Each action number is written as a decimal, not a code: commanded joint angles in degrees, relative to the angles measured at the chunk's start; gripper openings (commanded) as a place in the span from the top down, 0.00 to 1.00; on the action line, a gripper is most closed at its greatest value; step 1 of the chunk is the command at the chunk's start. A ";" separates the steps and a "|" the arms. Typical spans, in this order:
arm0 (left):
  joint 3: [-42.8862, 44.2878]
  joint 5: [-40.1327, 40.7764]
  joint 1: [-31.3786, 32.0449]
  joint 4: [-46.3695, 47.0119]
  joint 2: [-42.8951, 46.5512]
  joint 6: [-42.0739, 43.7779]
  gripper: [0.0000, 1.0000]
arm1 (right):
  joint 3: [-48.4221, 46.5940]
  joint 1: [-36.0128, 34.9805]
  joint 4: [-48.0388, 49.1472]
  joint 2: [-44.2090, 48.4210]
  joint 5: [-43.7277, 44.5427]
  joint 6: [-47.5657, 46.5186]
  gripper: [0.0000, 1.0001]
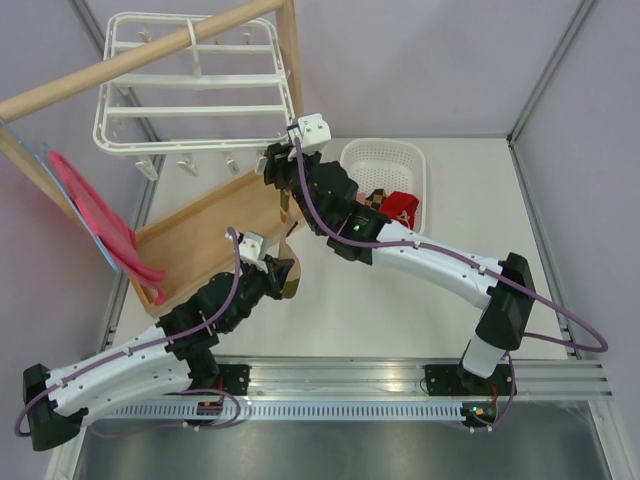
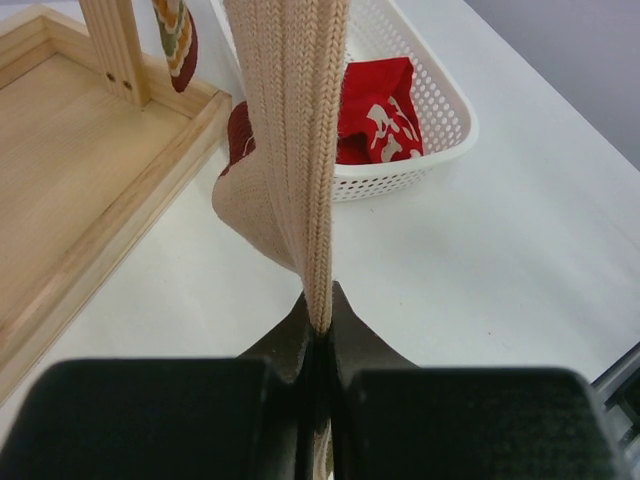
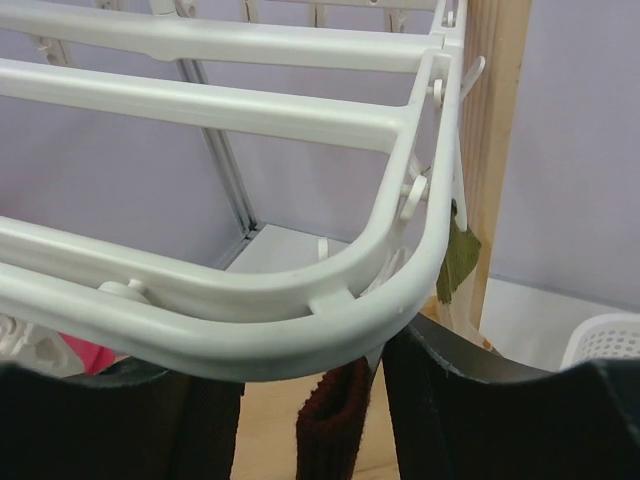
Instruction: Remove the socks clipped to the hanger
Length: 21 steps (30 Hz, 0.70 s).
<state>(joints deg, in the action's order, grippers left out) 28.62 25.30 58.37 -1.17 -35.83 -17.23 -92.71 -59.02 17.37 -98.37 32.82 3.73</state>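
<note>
Nearest the lens, left end effector (image 2: 320, 332) pressed together on a cream sock (image 2: 290, 120), pinching its lower edge, with the ribbed fabric stretched straight up and away from the fingers. Ahead and to the right of it on the worktop (image 2: 500, 270), a basket (image 2: 452, 130) with red socks (image 2: 375, 105); to its left, a wooden tray (image 2: 80, 170). Right end effector (image 3: 320, 395) spread just under the hanger (image 3: 300, 325) corner, with a dark sock (image 3: 335, 425) hanging down between its fingers.
</note>
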 commanded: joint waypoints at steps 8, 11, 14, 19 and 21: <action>-0.58 -1.13 0.25 -1.11 0.68 -1.49 0.98 | -0.81 0.31 5.66 0.19 0.76 -2.76 0.32; -0.58 -1.13 0.34 -1.12 0.68 -1.49 0.98 | -0.11 0.31 6.28 0.63 1.46 -3.28 0.32; -0.58 -1.13 0.25 -1.20 0.77 -1.57 0.98 | 0.85 0.31 6.80 1.33 2.69 -3.29 0.32; -0.76 -1.31 0.25 -1.38 0.85 -1.75 0.98 | 2.53 0.23 9.18 2.74 4.44 -5.83 0.35; -0.76 -1.39 0.34 -1.38 0.77 -1.93 0.98 | 2.35 0.31 9.27 2.74 4.54 -6.45 0.59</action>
<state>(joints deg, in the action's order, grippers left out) 28.62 25.02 58.37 -1.32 -35.46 -17.43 -90.32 -59.02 22.72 -98.19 35.64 -1.37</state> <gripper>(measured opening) 0.037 0.533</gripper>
